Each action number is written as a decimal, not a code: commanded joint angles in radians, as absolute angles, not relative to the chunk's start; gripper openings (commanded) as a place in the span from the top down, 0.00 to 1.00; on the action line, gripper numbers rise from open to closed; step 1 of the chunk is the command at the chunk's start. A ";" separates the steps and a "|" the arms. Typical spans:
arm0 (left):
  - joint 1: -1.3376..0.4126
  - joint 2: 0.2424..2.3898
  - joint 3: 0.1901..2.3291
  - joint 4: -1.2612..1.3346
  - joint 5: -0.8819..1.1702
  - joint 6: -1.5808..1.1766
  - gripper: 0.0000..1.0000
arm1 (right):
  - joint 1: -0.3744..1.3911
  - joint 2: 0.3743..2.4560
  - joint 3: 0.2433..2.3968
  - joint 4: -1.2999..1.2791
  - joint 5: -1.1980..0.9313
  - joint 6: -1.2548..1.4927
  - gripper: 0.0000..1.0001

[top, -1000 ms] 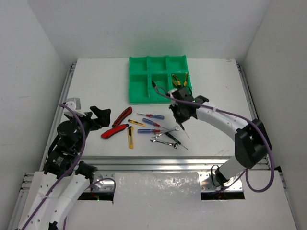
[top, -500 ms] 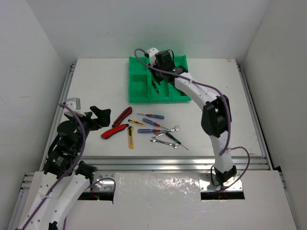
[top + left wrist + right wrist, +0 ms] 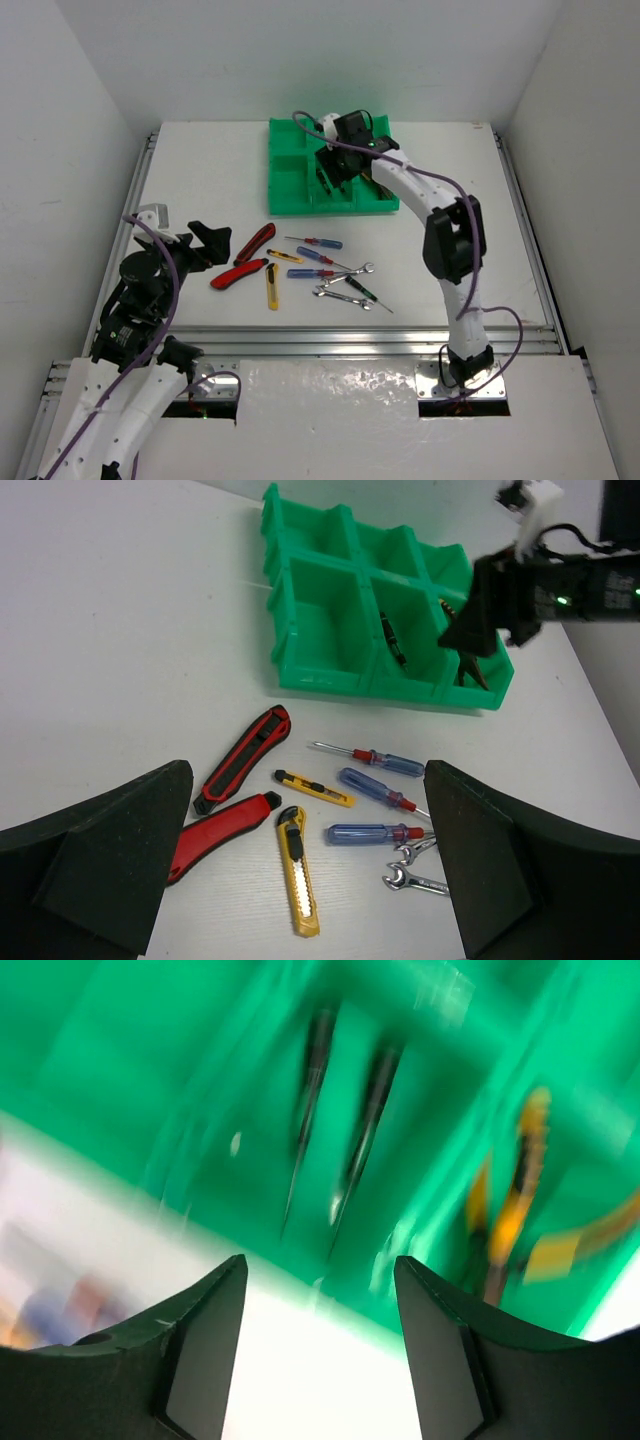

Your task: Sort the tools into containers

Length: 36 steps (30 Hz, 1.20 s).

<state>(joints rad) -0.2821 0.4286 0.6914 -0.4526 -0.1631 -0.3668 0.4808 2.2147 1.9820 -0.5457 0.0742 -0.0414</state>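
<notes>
Black and spread wide, the left hand (image 3: 213,240) hangs released over the near left of the white worktop (image 3: 200,160), gripping nothing. Just beyond it lie two red-black utility knives (image 3: 243,758) (image 3: 215,835), close together and angled alike. Beside them to the right are two yellow box cutters, the larger (image 3: 299,870) nearer the arms and the smaller (image 3: 315,788) behind it. Three blue-handled screwdrivers (image 3: 380,761) (image 3: 375,790) (image 3: 370,833) lie in a loose row to the right of the cutters. Silver wrenches (image 3: 345,295) and a dark screwdriver (image 3: 362,290) are crowded against their tips.

Farther back sits the green tray (image 3: 320,610) of six compartments. Its near middle compartment holds two dark screwdrivers (image 3: 315,1050) (image 3: 375,1090), side by side. Yellow-handled pliers (image 3: 520,1180) lie in the near right compartment, though the right wrist view is heavily blurred. The right hand (image 3: 335,165) hovers above the tray's near row, over the middle and right compartments, its fingers parted with nothing between them.
</notes>
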 commanded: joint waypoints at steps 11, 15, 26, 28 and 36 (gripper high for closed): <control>-0.295 0.443 0.693 -0.413 -0.149 -0.350 0.00 | 0.638 1.494 0.981 -0.569 -0.003 0.273 0.54; -0.295 0.434 0.692 -0.416 -0.156 -0.351 0.00 | 0.652 1.508 0.934 -0.554 -0.024 0.268 0.52; -0.295 0.439 0.693 -0.417 -0.160 -0.353 0.00 | 0.684 1.696 0.928 -0.459 -0.017 0.255 0.53; -0.295 0.437 0.693 -0.417 -0.160 -0.353 0.00 | 0.687 1.724 0.925 -0.446 -0.002 0.249 0.59; -0.295 0.437 0.692 -0.414 -0.150 -0.351 0.00 | 0.698 1.639 0.891 -0.468 0.090 0.252 0.89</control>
<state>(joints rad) -0.2829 0.4404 0.6914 -0.4526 -0.1562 -0.3637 0.6903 1.7199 0.9119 -0.4713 0.0387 0.2478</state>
